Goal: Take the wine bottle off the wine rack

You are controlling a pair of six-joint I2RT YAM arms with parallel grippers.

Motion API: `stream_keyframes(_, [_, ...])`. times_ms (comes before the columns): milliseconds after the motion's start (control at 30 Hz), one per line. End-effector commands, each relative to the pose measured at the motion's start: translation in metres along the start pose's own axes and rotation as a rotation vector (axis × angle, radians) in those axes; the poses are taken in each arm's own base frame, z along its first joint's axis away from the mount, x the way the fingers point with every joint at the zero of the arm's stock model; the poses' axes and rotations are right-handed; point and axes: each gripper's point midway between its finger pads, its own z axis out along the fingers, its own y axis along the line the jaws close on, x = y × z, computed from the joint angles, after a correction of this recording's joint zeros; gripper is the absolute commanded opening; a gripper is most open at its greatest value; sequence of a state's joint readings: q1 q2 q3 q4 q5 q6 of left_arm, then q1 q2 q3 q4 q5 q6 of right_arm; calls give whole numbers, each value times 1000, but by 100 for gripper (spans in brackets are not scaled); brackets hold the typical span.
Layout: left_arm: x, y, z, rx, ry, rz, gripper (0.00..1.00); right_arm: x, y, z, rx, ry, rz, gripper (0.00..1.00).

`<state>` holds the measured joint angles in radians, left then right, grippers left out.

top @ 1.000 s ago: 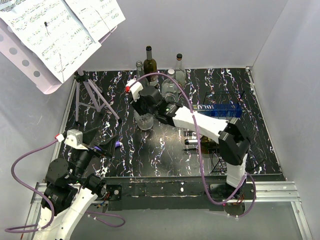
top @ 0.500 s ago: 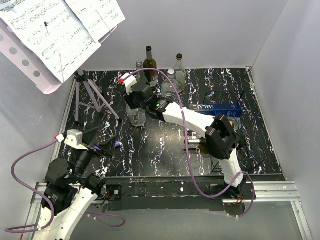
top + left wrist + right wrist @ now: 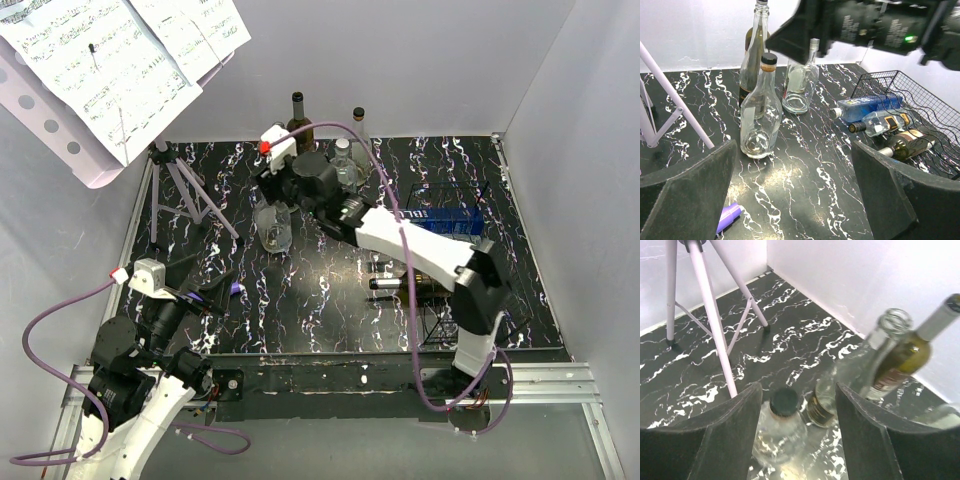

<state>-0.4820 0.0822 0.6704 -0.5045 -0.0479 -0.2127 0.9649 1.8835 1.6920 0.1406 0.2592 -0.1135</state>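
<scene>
Right wrist view: right gripper (image 3: 799, 390) spread wide, holding nothing. It points nearly level towards a standing clear bottle (image 3: 781, 434), whose black cap sits below and between the fingers; no contact visible. Just beyond the fingers are an open-necked bottle (image 3: 879, 340) and a dark upright bottle (image 3: 907, 354) by the back wall.

Wine rack (image 3: 900, 85) is well off to this gripper's right and back toward the arm bases. Wine bottle (image 3: 905, 144), dark green with a pale label, lies on its side in the rack, beside a blue bottle (image 3: 867, 106) and a small bottle (image 3: 880, 122).

Left gripper (image 3: 792, 165) is also spread and empty, with the rack ahead and to its right.

Judgement: the lift is not yet begun and the wine bottle looks untouched. The next move calls for rising clear of the standing necks, swinging right and back over the rack, then coming down with the jaws across the bottle, clear of the wires and its neighbours.
</scene>
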Motion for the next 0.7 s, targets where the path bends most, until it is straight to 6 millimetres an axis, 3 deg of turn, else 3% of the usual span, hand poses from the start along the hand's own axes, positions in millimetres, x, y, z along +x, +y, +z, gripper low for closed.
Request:
stream_keyframes(0, [-7,-3,-1,10,-9,4,98,-50,-18,-54,-1,-115,-77,68])
stream_keyframes(133, [-8,-3,-2,13,-12,4,98,-30,-20,-105,-71,-69,-209,68])
stream_keyframes(200, [-8,-3,-2,14,-16,4,98,-10,-20,-130,-136,-21,-291,68])
stream_keyframes(500, [-9,-4,-4,21,-24,2,98,108,-29,-241,-478,290,-704,69])
stream_keyframes(667, [-10,-5,-5,23,-29,2,98,153,-47,-273,-525,426,-662,69])
